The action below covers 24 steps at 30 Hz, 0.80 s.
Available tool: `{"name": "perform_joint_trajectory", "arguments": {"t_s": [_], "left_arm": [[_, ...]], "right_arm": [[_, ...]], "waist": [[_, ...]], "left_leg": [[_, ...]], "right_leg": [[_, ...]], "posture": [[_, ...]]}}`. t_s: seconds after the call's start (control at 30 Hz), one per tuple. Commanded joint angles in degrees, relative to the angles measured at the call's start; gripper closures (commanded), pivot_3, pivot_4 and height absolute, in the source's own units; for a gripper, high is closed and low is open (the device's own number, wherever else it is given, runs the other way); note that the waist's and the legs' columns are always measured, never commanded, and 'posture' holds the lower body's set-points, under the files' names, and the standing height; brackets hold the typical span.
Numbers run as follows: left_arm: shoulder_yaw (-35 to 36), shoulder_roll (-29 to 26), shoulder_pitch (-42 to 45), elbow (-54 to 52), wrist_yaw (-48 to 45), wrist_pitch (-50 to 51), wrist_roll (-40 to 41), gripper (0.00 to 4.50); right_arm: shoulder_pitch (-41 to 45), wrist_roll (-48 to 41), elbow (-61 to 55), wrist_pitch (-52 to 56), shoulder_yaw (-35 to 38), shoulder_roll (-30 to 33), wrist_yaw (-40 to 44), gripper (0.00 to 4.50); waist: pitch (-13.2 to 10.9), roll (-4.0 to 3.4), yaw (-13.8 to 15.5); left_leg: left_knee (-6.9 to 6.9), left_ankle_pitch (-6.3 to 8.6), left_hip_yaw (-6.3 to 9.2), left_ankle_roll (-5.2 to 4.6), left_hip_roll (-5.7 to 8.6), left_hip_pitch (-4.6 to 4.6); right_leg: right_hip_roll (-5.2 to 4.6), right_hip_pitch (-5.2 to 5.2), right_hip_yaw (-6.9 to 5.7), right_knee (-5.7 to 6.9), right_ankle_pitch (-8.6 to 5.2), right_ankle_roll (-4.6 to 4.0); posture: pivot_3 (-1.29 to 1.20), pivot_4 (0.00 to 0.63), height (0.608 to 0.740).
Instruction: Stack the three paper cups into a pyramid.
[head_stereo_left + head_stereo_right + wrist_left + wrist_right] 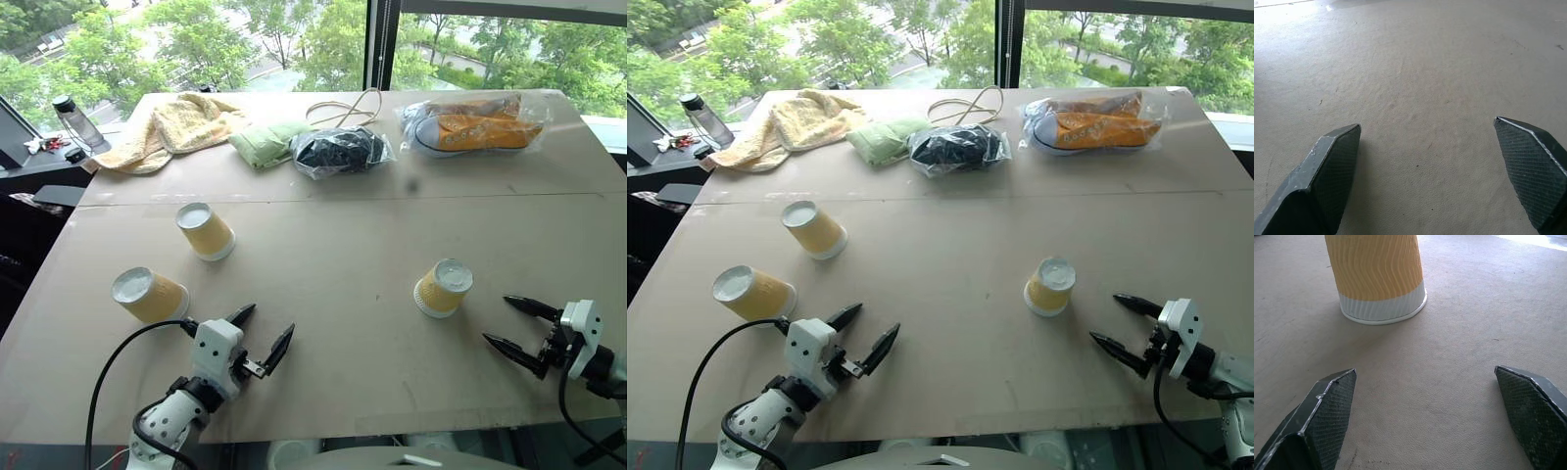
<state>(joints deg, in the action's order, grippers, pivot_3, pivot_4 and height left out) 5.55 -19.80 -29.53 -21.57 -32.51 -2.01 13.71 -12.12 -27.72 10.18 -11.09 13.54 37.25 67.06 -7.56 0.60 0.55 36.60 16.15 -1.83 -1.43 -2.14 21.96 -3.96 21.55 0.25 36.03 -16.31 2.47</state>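
Note:
Three yellow paper cups stand upside down and apart on the tan table [323, 323]: one at the near left [149, 295], one further back on the left [205, 231], one at the right [443, 288]. My left gripper [265, 332] is open near the front edge, just right of the near-left cup, with nothing between its fingers. At the front right my right gripper [509, 323] is open too, a short way from the right cup [1378, 276], which it faces.
Along the table's far side lie a yellow towel [171, 125], a green cloth [263, 143], a bagged dark item [338, 152], a cord [348, 110] and bagged orange shoes [475, 122]. A bottle [76, 121] stands on a side surface at the far left.

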Motion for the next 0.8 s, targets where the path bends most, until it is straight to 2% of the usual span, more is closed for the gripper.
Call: {"name": "perform_joint_trajectory", "arguments": {"t_s": [0.03, 0.17, 0.6, 0.8], "left_arm": [[-0.39, -0.42, -1.51, 0.12, -1.22, -2.14, 0.19, 0.0], [-0.57, -0.56, -2.12, 1.86, -3.28, -4.02, 1.27, 0.0], [0.5, -1.54, -2.34, 2.49, -4.7, -5.58, 2.99, 0.0], [0.58, -3.69, -1.19, 0.94, -7.77, -6.41, 4.17, 0.0]], "right_arm": [[-0.55, -1.23, -1.44, 0.53, 1.0, -0.05, 0.86, 0.04], [-0.36, -1.72, -3.93, 1.3, 0.53, -1.11, 0.17, 0.04], [0.16, -2.9, -7.35, 3.28, 0.93, -2.11, -0.06, 0.04], [1.39, -4.2, -14.59, 6.92, -0.7, -3.43, -2.7, 0.04]], "waist": [[0.0, 0.0, 0.05], [-0.02, -0.06, 0.11], [-0.11, -0.12, 0.1], [-0.13, -0.08, 0.1]], "left_leg": [[0.0, 0.0, 0.0, 0.0, 0.0, 0.0], [0.23, 0.0, -0.01, 0.0, 0.0, 0.0], [0.73, 0.0, -0.15, -0.01, -0.04, -0.14], [0.73, 0.0, -0.17, -0.01, -0.1, -0.14]], "right_leg": [[0.0, 0.0, 0.0, 0.0, 0.0, 0.0], [0.32, 0.0, 0.04, 0.2, 0.08, 0.15], [0.49, 0.01, 0.35, 0.76, -0.04, -0.04], [0.65, 0.03, 0.41, 0.77, 0.07, 0.16]], "posture": [[0.0, 0.15, 0.74], [0.0, 0.15, 0.74], [0.0, 0.15, 0.74], [0.0, 0.15, 0.74]]}}
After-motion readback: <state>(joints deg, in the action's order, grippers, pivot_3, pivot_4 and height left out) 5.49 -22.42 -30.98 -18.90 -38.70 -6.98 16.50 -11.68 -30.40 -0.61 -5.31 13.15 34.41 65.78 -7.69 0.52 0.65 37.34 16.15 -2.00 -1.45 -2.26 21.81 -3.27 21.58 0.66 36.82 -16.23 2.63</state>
